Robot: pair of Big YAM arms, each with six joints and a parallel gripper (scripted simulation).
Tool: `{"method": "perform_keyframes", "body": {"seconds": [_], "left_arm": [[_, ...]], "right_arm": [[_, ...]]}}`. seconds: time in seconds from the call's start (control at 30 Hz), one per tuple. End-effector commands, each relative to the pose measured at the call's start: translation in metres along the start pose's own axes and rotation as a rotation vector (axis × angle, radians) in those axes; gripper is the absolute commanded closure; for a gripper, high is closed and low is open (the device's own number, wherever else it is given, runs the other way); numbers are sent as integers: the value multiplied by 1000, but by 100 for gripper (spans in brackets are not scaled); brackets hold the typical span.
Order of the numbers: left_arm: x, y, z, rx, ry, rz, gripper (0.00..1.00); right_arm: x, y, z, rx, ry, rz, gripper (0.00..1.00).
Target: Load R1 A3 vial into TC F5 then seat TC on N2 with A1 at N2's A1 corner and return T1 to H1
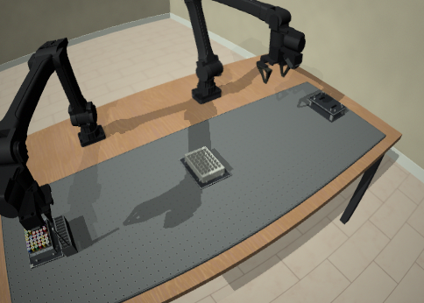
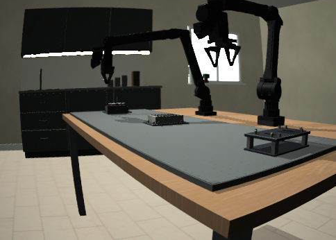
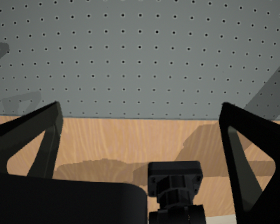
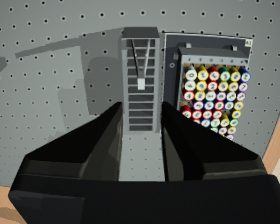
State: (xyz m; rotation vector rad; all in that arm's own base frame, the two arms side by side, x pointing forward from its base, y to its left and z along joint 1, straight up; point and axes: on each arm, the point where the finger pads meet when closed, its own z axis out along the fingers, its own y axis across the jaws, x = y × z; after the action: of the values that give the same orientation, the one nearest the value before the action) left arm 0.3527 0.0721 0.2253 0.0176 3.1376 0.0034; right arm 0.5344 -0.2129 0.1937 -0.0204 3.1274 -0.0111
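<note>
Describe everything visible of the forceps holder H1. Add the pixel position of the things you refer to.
H1 (image 1: 67, 236) (image 4: 141, 33) is a dark grey, narrow, ladder-like block with a row of crosswise slots between two long rails. It stands on the perforated mat (image 1: 144, 248) (image 4: 30, 145), beside the vial rack (image 1: 41, 252) (image 4: 184, 54). The forceps (image 4: 141, 84) stand in it; which slot holds the tips is unclear. Material: uncertain.

Top: high oblique down, whole table; exterior: low, from table's end (same table); wrists: close, downward.

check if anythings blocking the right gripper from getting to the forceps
Nothing visible stands between the right gripper and the forceps T1, which stand in their slotted holder H1. The vial rack R1 sits close beside the holder, not between them.
</note>
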Motion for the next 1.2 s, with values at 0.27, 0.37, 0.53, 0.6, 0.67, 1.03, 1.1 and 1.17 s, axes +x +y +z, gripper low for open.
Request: {"method": "perform_keyframes", "body": {"seconds": [0.27, 0.37, 0.53, 0.6, 0.67, 1.03, 1.1, 1.17], "left_arm": [[-8, 0, -14, -6, -31, 15, 0], [-8, 0, -14, -6, -31, 15, 0], [-8, 0, -14, -6, -31, 15, 0], [-8, 0, -14, -6, -31, 15, 0], [-8, 0, -14, -6, -31, 15, 0], [-8, 0, -14, -6, -31, 15, 0], [-8, 0, -14, -6, -31, 15, 0], [-8, 0, -14, -6, -31, 15, 0]], "right_arm": [[-6, 0, 31, -9, 15, -5, 76], [-6, 0, 36, -9, 15, -5, 76], [-6, 1, 41, -9, 15, -5, 76], [-5, 1, 44, -9, 15, -5, 76], [-5, 1, 47, -9, 15, -5, 76], [-5, 3, 62, -9, 15, -5, 76], [-5, 3, 66, -9, 15, -5, 76], [-5, 3, 69, -9, 15, -5, 76]]}}
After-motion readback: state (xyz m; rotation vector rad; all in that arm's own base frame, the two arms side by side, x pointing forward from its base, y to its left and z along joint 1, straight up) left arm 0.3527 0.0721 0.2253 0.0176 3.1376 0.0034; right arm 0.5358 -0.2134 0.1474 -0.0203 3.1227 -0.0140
